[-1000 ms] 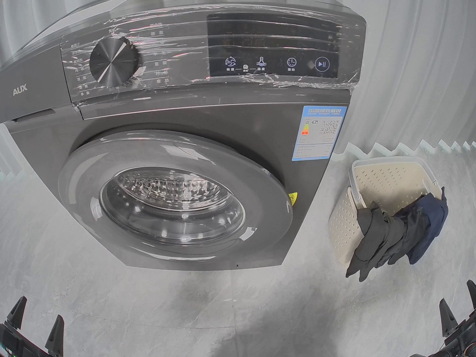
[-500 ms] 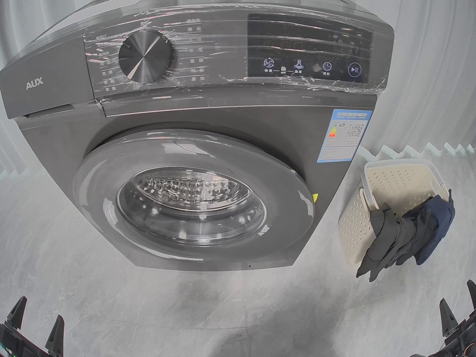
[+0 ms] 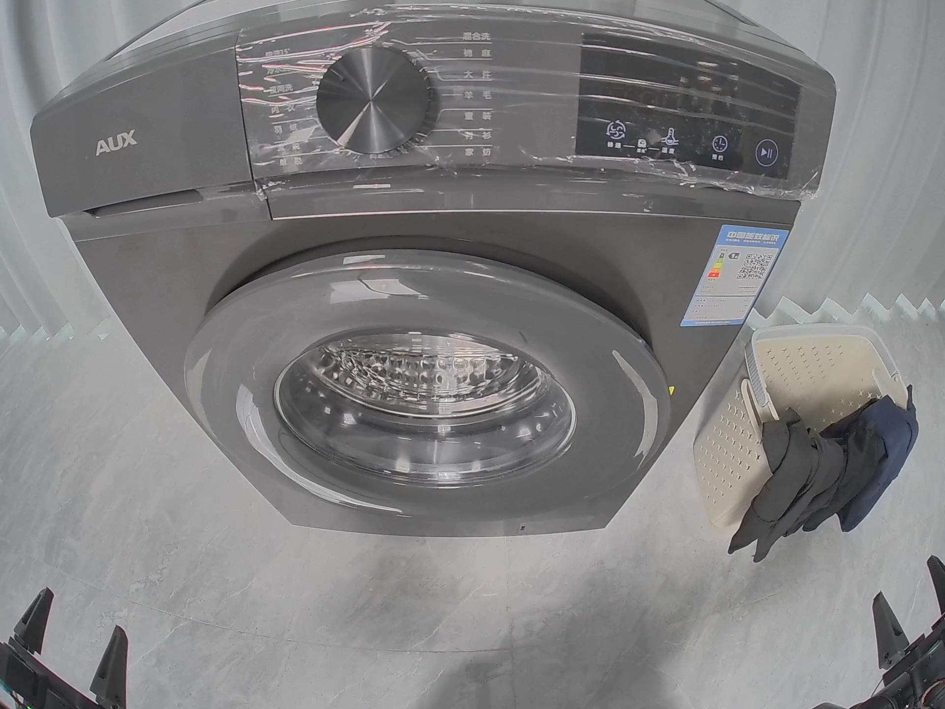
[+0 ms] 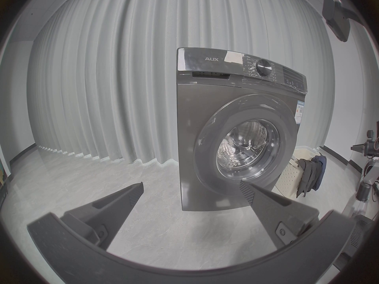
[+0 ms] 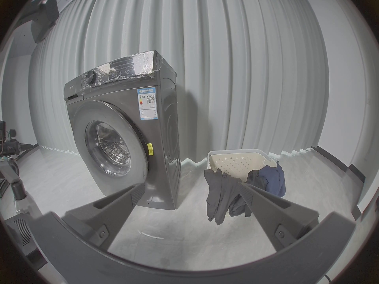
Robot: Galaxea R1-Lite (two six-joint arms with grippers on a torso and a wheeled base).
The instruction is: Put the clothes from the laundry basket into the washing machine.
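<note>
a pleated pale curtain runs behind everything, and a grey marbled floor spreads beneath. on that floor we see the washing machine, dark grey, filling the middle of the head view. its round door is shut, and through the glass we make out the metal drum. across the machine's upper front a control panel lies under clear film. the laundry basket, cream and perforated, stands on the floor just beside the machine, at about 4 o'clock from the door. the clothes are in the basket, draped over its near rim and hanging down its outer wall: a dark grey garment, and a navy garment touching it at its 3 o'clock. they are apart from the machine. the left claw sits low at 7 o'clock in the head view, fingers apart and holding nothing, well apart from the basket. the right claw sits at 5 o'clock, fingers likewise spread and holding nothing, near the clothes but not touching them. a round metal dial is at 9 o'clock from the panel, and a blue-edged label is stuck at 2 o'clock from the door
</note>
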